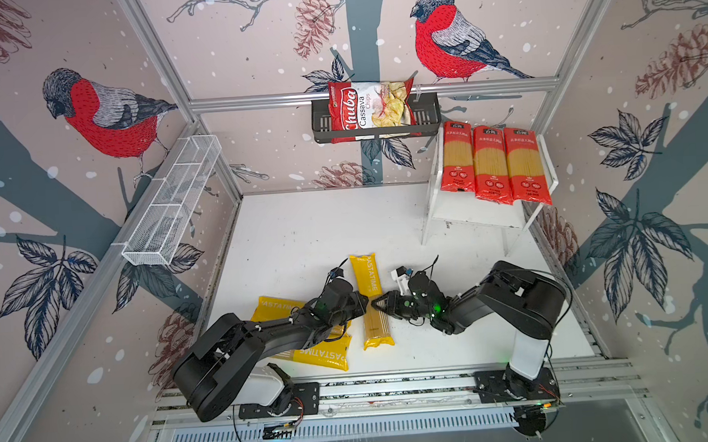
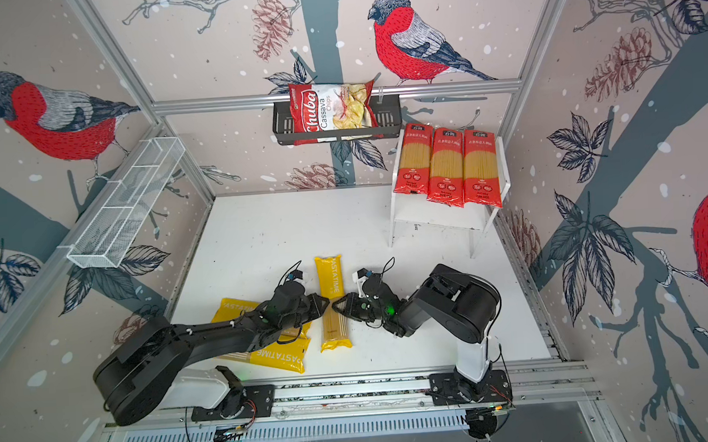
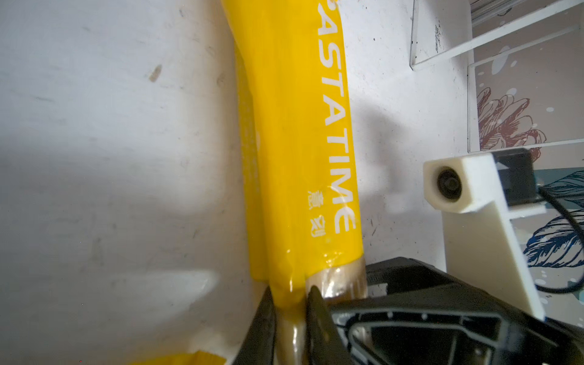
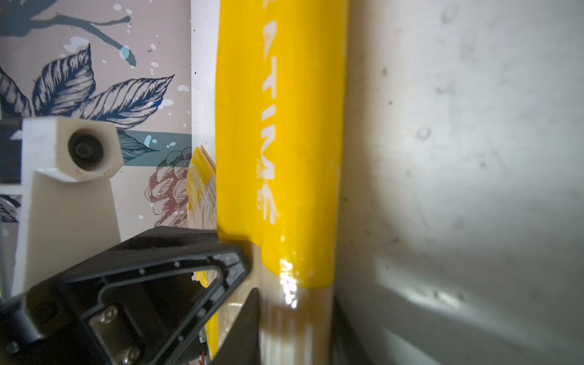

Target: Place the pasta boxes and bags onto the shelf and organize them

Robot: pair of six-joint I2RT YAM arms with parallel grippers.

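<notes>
Clenching left gripper (image 1: 364, 304) on yellow packet (image 1: 368, 279) edge on table (image 1: 303, 233), well off shelf (image 1: 477, 219); can't tell right gripper (image 1: 376, 305) bite opposite; risks slip or twist on uneven lift.

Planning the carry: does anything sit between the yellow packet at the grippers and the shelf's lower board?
Nothing visible: bare table between the yellow packet and the shelf, whose lower board is free. Three red packets cover only its top.
</notes>
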